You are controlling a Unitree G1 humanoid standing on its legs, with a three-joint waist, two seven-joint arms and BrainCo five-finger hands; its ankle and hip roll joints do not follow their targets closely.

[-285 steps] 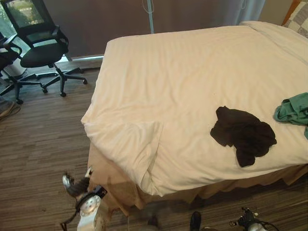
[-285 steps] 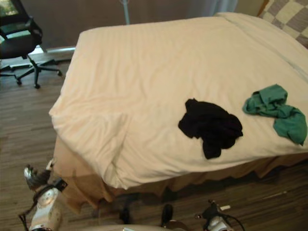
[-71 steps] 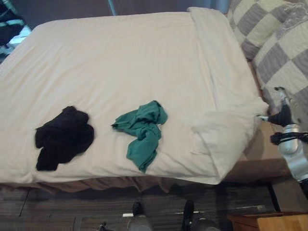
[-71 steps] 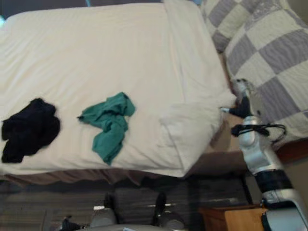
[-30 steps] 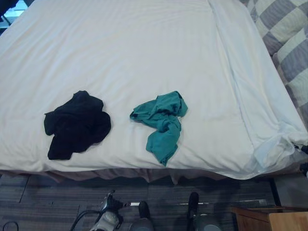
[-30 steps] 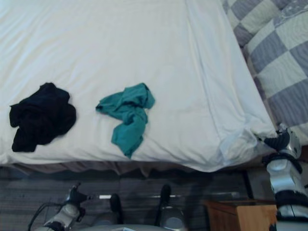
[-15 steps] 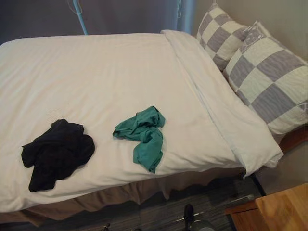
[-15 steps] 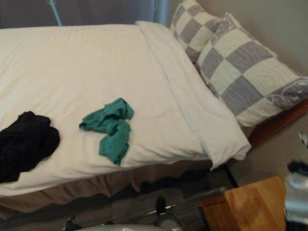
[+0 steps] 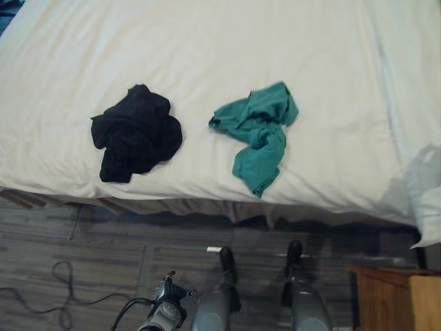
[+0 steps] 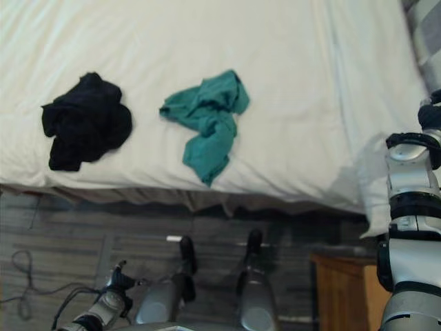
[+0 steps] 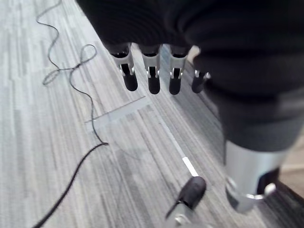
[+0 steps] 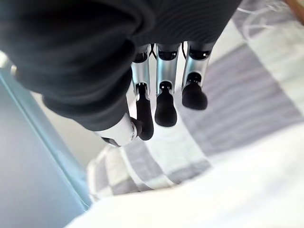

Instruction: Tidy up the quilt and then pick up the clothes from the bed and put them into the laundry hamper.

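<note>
Bed (image 9: 207, 34): quilt (image 10: 289, 103) looks flat. Black clothes (image 9: 136, 132) and green clothes (image 9: 258, 131) lie near its front edge, unpicked. Left hand (image 11: 152, 71) and right hand (image 12: 164, 102) empty, left fingers straight, right fingers closing. Pickup and hamper steps remain.

Quilt (image 9: 207, 41) — smooth matt cloth; floor (image 9: 83, 248) — streaky grey (wood-look).

I am looking at a bedroom. A big bed (image 9: 207, 41) with a white quilt (image 10: 296, 83) is filling most of my view, a checked pillow (image 12: 266, 99) is lying on it, and a wooden bedside table (image 9: 396, 300) is standing on the grey wood floor (image 9: 83, 255).
</note>
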